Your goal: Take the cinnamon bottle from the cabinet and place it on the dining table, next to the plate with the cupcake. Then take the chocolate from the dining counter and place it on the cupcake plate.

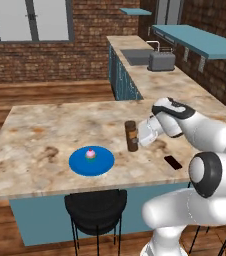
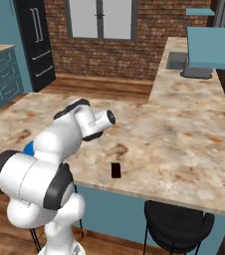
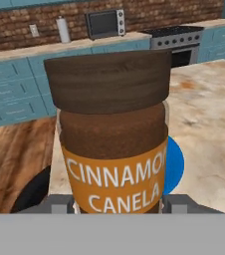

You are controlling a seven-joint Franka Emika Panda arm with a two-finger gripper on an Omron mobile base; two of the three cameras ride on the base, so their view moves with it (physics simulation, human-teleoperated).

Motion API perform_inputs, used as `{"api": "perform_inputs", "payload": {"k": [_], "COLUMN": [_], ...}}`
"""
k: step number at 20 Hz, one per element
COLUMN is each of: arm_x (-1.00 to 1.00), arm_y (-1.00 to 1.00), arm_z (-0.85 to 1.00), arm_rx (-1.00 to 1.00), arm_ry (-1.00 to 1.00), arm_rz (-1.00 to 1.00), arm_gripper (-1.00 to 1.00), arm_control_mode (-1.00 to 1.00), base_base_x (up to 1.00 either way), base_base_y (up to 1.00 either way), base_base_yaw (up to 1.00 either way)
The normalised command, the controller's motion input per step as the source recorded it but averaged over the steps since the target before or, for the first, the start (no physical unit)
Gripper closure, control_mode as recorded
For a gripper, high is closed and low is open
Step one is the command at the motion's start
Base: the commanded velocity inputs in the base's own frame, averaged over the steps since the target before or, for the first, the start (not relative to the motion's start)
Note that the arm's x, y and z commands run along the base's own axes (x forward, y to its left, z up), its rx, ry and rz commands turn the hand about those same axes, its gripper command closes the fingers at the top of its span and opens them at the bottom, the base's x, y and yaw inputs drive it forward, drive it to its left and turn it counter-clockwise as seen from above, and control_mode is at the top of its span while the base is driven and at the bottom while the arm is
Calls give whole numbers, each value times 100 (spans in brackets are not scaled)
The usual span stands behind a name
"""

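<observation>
Claw [image 1: 136, 135] clenched on brown-capped, orange-labelled cinnamon bottle [image 1: 131, 135], upright over marble bench [image 1: 35, 135] towards its front edge, just beside blue cupcake plate [image 1: 91, 161]; risk of toppling onto plate if released above the surface.

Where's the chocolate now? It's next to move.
In the left base view, the chocolate lies flat near the counter's front edge, right of the cinnamon bottle and blue plate.
</observation>
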Motion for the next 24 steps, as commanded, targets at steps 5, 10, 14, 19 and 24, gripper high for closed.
{"api": "perform_inputs", "payload": {"k": [5, 10, 14, 19, 24], "arm_x": [44, 41, 31, 11, 0], "arm_y": [13, 2, 9, 4, 0], "arm_z": [-53, -36, -25, -12, 9], "arm_rx": [1, 3, 3, 2, 4], "arm_ry": [0, 0, 0, 0, 0], "arm_rz": [10, 5, 3, 1, 0], "arm_gripper": [100, 100, 100, -100, -100], "arm_control_mode": [-100, -100, -100, -100, -100], "base_base_x": [0, 0, 0, 0, 0], "base_base_y": [0, 0, 0, 0, 0], "base_base_yaw": [0, 0, 0, 0, 0]}}
